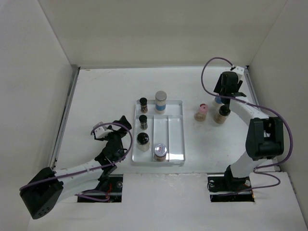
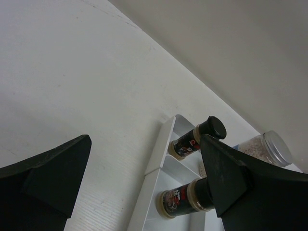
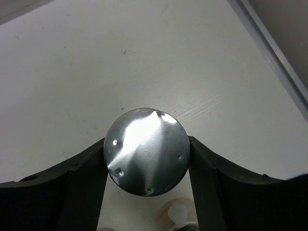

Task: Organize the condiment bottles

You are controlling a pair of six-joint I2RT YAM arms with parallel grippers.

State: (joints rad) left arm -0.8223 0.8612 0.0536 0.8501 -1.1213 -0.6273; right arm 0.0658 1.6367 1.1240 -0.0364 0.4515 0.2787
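Note:
A white divided tray (image 1: 176, 130) holds several condiment bottles: two small black-capped ones (image 1: 143, 102) (image 1: 143, 120), a wider black-capped jar (image 1: 143, 139), a silver-capped blue-label jar (image 1: 160, 100) and a silvery-white-topped jar (image 1: 160, 151). Right of the tray stand a pink-capped bottle (image 1: 201, 112) and a black-capped bottle (image 1: 222, 114). My right gripper (image 1: 226, 88) is shut on a silver-capped jar (image 3: 147, 151), with both fingers against the cap; its blue label (image 1: 218, 100) shows below. My left gripper (image 1: 115, 132) is open and empty, left of the tray.
The left wrist view shows the tray's near rim (image 2: 161, 154), two black-capped bottles (image 2: 199, 137) (image 2: 185, 199) and the silver-capped jar (image 2: 269, 147). White walls enclose the table, with a metal rail (image 3: 269, 43) along the right wall. Another bottle top (image 3: 175, 215) sits just below the held jar.

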